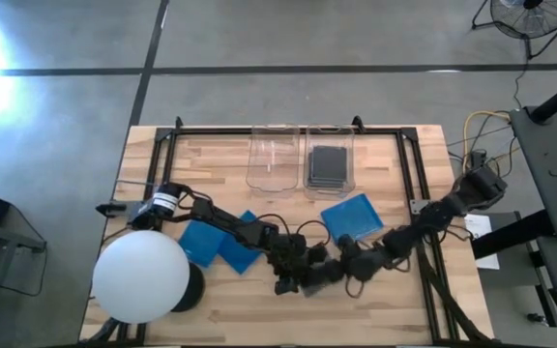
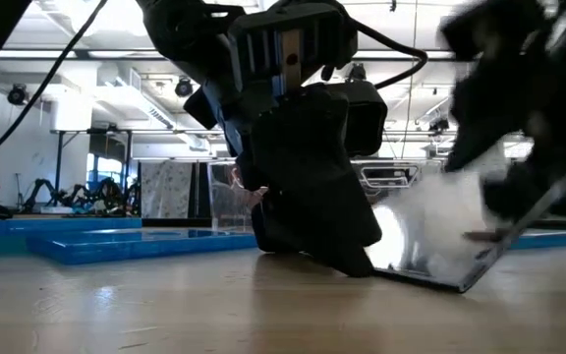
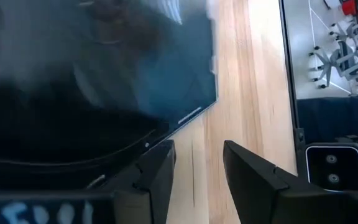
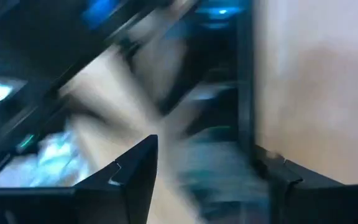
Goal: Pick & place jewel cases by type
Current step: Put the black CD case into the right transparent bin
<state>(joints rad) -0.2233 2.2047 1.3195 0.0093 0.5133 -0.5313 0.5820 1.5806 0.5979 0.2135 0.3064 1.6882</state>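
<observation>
A glossy dark jewel case [image 2: 440, 246] sits tipped on the table's near middle, one edge [image 2: 460, 287] on the wood and the other raised. My left gripper [image 3: 197, 168] is open and low at the table, with the case [image 3: 92, 81] just beside one finger. My right gripper [image 4: 207, 180] is open and blurred, at the case's raised side [image 2: 558, 197]. Three blue cases [image 1: 201, 242] [image 1: 242, 249] [image 1: 351, 215] lie flat on the table. More dark cases [image 1: 328, 164] lie in the right clear bin. My left gripper has one finger [image 3: 157, 165] right at the dark case's edge [image 3: 166, 134], near a corner; I cannot tell whether it touches. My right gripper is at the case's raised edge [image 2: 543, 211]. Blur hides the place of contact, so I cannot tell whether it touches the case.
Two clear bins [image 1: 274, 155] [image 1: 330, 184] stand side by side at the table's far middle. A large white sphere [image 1: 141, 275] on a dark stand sits at the near left corner. A black frame [image 1: 409, 164] borders the table's far part.
</observation>
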